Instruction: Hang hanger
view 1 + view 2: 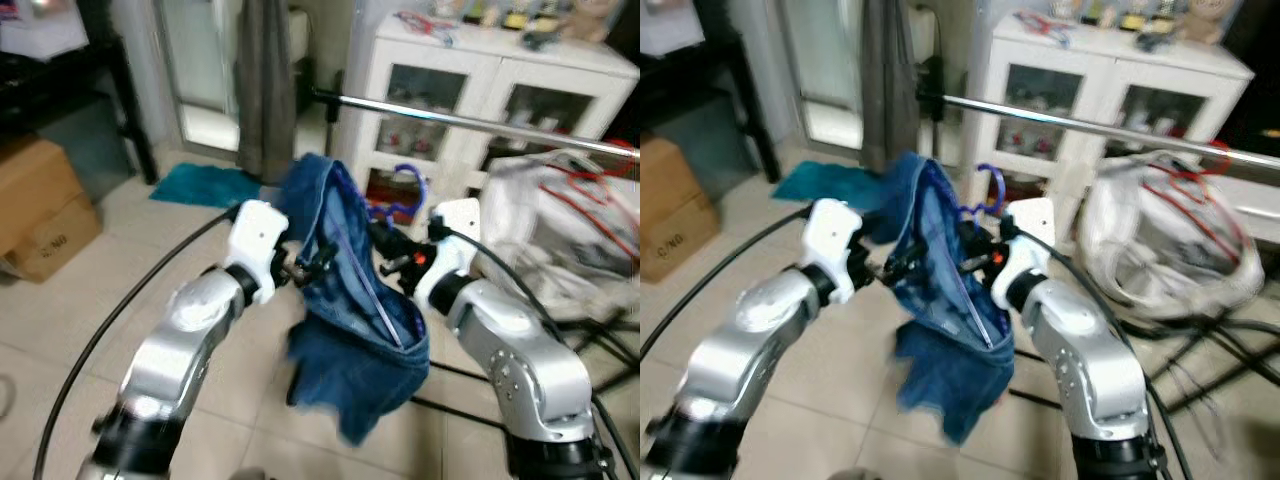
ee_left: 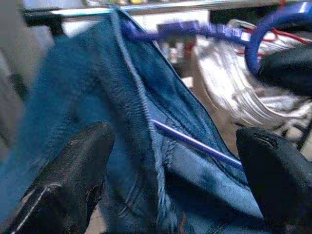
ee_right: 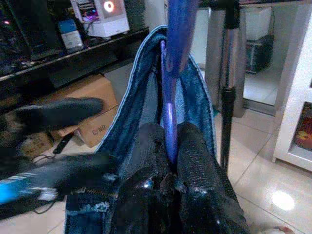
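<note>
Pinching the blue hanger (image 3: 170, 122) near its upward-pointing hook, the right tool (image 3: 168, 161) is clenched; left tool (image 2: 170, 180) gapes around the jeans (image 1: 360, 340).

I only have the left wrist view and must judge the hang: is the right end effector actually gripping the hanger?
Observer: Yes. In the right wrist view the right end effector is shut on the blue hanger.
Operator: Where is the rail?
Observer: The metal rail runs above and beyond both arms; the hanger's hook sits below it, not on it.
Operator: And my left end effector?
Observer: The left end effector is open at the side of the denim garment, which drapes from the hanger.
</note>
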`<state>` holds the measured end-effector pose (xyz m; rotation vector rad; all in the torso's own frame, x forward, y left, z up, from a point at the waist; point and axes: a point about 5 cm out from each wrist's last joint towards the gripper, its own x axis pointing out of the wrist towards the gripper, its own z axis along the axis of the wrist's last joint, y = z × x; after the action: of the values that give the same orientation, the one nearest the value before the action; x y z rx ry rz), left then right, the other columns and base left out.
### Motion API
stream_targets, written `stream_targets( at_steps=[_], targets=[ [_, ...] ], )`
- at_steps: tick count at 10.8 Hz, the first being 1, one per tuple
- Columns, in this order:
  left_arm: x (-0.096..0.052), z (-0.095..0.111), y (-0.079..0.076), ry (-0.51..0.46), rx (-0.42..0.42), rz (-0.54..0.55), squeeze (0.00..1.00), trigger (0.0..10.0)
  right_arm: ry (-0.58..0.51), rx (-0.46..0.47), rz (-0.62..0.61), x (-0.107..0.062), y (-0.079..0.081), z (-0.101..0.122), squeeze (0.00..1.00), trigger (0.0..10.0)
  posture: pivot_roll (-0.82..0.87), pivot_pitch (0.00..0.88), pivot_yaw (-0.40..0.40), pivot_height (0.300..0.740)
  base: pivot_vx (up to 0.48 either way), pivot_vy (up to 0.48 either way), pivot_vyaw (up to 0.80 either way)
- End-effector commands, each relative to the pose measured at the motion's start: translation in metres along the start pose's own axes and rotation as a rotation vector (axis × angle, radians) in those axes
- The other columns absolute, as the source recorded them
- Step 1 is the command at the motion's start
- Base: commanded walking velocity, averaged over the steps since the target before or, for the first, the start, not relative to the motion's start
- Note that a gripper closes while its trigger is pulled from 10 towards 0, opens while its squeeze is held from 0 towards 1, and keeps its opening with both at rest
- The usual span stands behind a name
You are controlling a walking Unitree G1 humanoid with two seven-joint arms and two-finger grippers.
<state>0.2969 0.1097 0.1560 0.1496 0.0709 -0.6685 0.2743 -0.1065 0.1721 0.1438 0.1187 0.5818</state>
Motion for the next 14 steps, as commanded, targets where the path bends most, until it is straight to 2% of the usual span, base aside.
stream_targets(
  at_steps=[1,2,3,4,8,11,14],
  targets=[
    [0.008,0.001,0.001,-0.007,0.026,-0.008,0.16,10.0,-0.04,-0.011,0.035,-0.003,0.004,0.011,0.0,0.0,0.05,0.0,-0.034,0.74,0.0,0.0,0.0],
    [0.012,0.003,0.005,-0.02,0.031,0.01,0.0,10.0,-0.048,-0.014,0.052,-0.004,0.006,0.013,0.0,0.0,0.04,0.0,-0.032,0.74,0.0,0.0,0.0],
    [0.019,0.006,0.012,-0.039,0.049,0.041,0.0,5.7,-0.057,-0.016,0.068,-0.006,0.008,0.016,0.0,0.0,0.03,0.0,-0.022,0.74,0.0,0.0,0.0],
    [0.024,0.006,0.02,-0.04,0.068,0.081,0.0,0.0,-0.065,-0.017,0.074,-0.007,0.008,0.018,0.0,0.0,0.03,0.0,-0.017,0.74,0.0,0.0,0.0],
    [0.026,0.01,0.021,-0.097,0.028,0.131,0.0,0.0,-0.063,-0.013,0.06,-0.009,0.006,0.018,0.0,0.0,0.03,0.0,-0.018,0.74,0.0,0.0,0.0],
    [0.019,0.014,0.021,-0.156,0.026,0.218,0.0,0.0,-0.051,-0.011,0.052,-0.008,0.004,0.015,0.0,0.0,0.04,0.0,-0.02,0.74,0.0,0.0,0.0],
    [0.016,0.013,0.025,-0.162,0.008,0.271,0.0,0.0,-0.048,-0.009,0.051,-0.008,0.004,0.014,0.0,0.0,0.04,0.0,-0.02,0.74,0.0,0.0,0.0]
  ],
)
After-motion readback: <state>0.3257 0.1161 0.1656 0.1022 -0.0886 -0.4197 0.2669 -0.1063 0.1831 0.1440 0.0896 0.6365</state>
